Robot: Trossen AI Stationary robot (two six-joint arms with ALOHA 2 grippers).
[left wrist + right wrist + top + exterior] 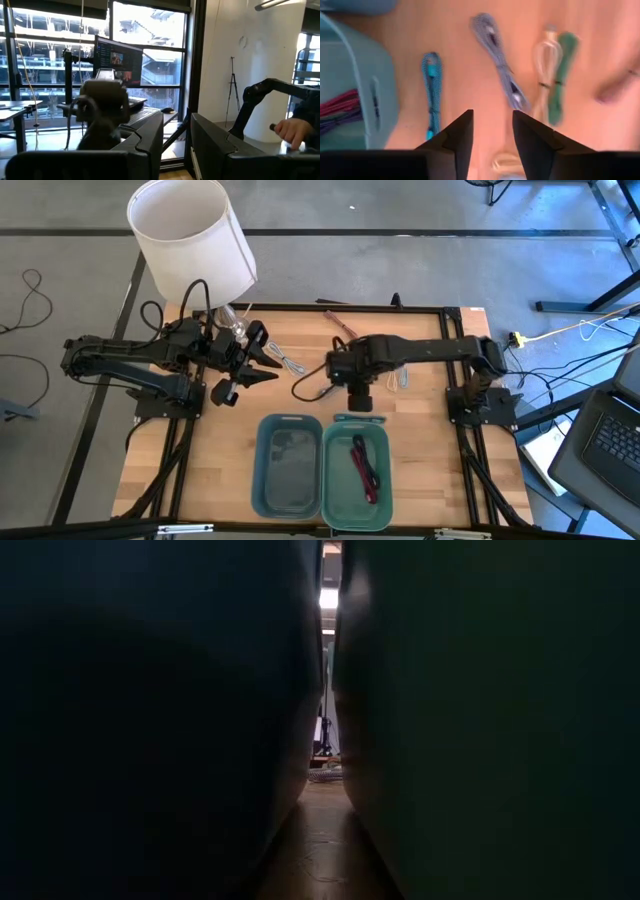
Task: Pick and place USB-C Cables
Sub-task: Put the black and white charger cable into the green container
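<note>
Left arm: reaches in from the table's [220, 480] 9 o'clock edge, wrist levelled toward the room. Left gripper [262, 368] sits at about 10 o'clock of table centre, beneath the white lampshade [190, 235]; fingers [145, 142] spread apart, nothing between them. A grey cable [288, 363] lies on the wood just beside the fingertips, at their 3 o'clock. The left wrist view shows windows, a monitor [119, 57] and a person's hand [292, 132] on a second dark arm.

Left tray [268, 470]: teal, at 6 o'clock of table centre; it is empty.

Right tray [385, 480]: teal, touching the left tray's side. Holds a red cable [366, 472] and a dark cable [357, 450] lying alongside it.

Right arm: stretches in from the 3 o'clock edge, wrist pointed straight down. Right gripper [492, 135] hangs above the wood at table centre, just beyond the right tray's far rim; fingers released, gap empty.

Cables in the right wrist view, all flat on the table and clear of the fingers: blue braided cable [432, 95] beside the tray wall; purple-grey braided cable [500, 62], ending just off the fingertips; beige cable [544, 75] and green cable [559, 75] side by side, touching; a pale coil [507, 162] partly hidden between the fingers.

Low view: filled by the two tray walls, a narrow gap between.
</note>
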